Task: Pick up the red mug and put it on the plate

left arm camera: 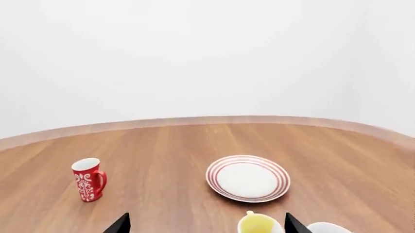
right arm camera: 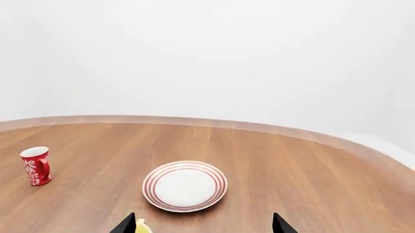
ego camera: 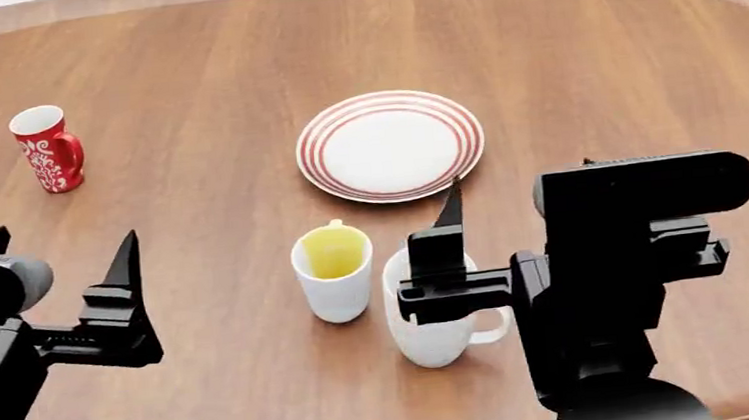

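The red mug with its white pattern stands upright at the table's far left, handle turned toward the plate side. It also shows in the wrist views as the red mug. The plate, white with red rings, lies bare at mid-table; the plate is seen from both wrists. My left gripper is open and holds nothing, well short of the mug on the near side. My right gripper is open too, at the larger plain white mug, well short of the plate.
A white mug with a yellow inside stands between my two grippers. A larger plain white mug sits beside it, partly behind my right gripper's finger. The round wooden table ends in a curved far edge.
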